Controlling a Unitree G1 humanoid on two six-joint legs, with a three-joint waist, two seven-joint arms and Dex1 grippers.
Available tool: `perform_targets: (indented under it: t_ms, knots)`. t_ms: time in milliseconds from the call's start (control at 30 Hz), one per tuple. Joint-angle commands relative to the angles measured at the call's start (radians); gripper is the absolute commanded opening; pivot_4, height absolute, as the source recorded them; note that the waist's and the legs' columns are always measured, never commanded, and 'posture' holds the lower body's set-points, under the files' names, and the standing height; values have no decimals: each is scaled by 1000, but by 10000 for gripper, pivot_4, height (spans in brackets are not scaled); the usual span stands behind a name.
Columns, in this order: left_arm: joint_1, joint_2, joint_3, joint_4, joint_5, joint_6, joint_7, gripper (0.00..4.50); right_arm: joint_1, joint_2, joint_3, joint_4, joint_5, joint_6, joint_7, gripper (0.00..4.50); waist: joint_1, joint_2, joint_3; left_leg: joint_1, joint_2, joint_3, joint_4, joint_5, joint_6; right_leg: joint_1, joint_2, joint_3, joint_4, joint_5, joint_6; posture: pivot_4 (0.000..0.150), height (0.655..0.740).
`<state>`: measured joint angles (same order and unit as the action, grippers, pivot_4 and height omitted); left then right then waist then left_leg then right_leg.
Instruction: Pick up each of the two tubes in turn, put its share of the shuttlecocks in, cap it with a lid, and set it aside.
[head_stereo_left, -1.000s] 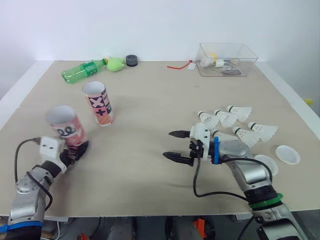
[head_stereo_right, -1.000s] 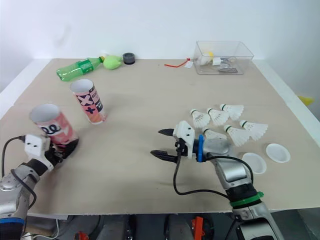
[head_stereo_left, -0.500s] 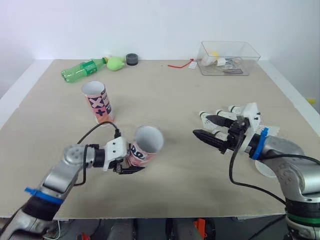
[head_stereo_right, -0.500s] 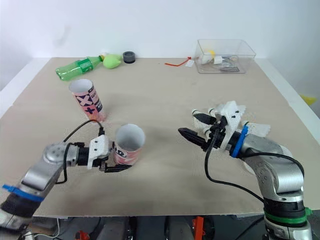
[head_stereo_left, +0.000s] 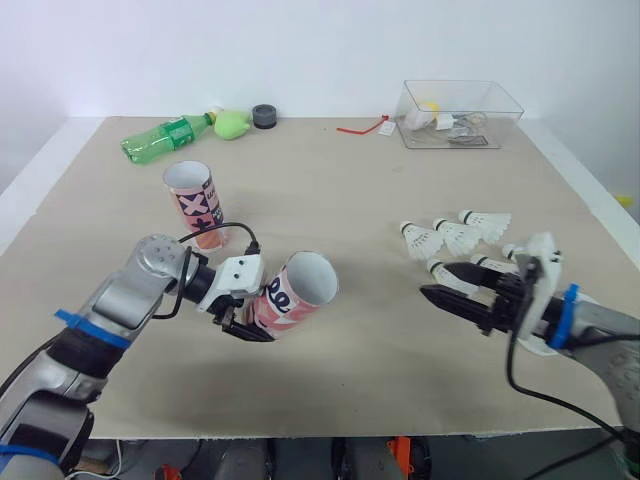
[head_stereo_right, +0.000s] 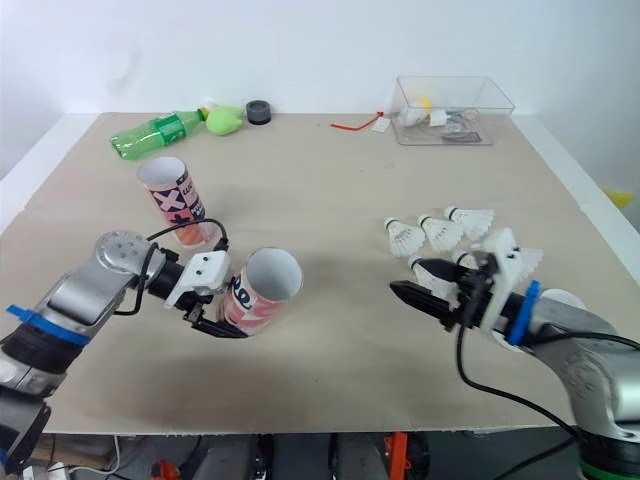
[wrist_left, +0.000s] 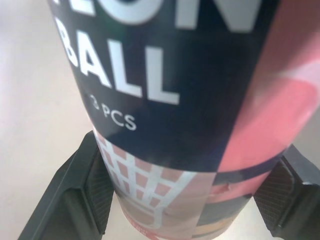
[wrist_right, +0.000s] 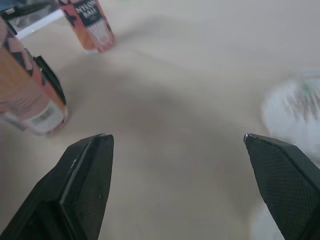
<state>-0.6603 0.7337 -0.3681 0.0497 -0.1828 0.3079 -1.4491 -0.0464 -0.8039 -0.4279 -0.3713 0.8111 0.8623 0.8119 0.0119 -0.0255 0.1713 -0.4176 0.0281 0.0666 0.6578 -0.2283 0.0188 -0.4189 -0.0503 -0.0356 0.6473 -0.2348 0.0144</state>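
"Which step is this?"

"The first tube is held, ready for filling. Over the matte beige tabletop (head_stereo_left: 350, 190), the left gripper (head_stereo_left: 255, 315) is clamped round the base of the pink printed cardboard tube (head_stereo_left: 290, 297) at centre. It's tilted, open mouth toward three o'clock. Its upright twin (head_stereo_left: 196, 207) stands at ten o'clock."

"And next?"

"The right gripper (head_stereo_left: 436, 281), spread and empty, must take one of the white feathered shuttlecocks (head_stereo_left: 455, 235) at three o'clock. A flat white round lid (head_stereo_right: 563, 297) seems to lie beside that arm."

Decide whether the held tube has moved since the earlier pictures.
Yes. The held tube went rightward, from left of the standing tube to its right.
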Motion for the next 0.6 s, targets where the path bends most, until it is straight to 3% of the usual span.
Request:
perform_targets:
  t_ms: [33, 333, 600]
  knots:
    - [-38, -26, -10, 23, 14, -34, -19, 31052, 40, -36, -87, -41, 57, 53, -8, 45000, 0, 0, 0, 0, 0, 0, 0, 0, 0, 0, 0, 0, 0, 0, 0, 1500, 7400]
    - [-92, -64, -50, 40, 67, -23, -37, 31052, 42, 64, 4, -111, -22, 81, -263, 45000, -4, 0, 0, -1, 3, -2, 3, 1, 0, -1, 4, 1, 2, 1, -1, 1500, 7400]
    - [-143, -63, -73, 52, 117, 17, -46, 31052, 32, 102, 60, -127, -99, 59, -372, 45000, -4, 0, 0, -4, 2, -2, 7, 1, 1, -2, 3, 0, 3, 2, 1, 1500, 7400]
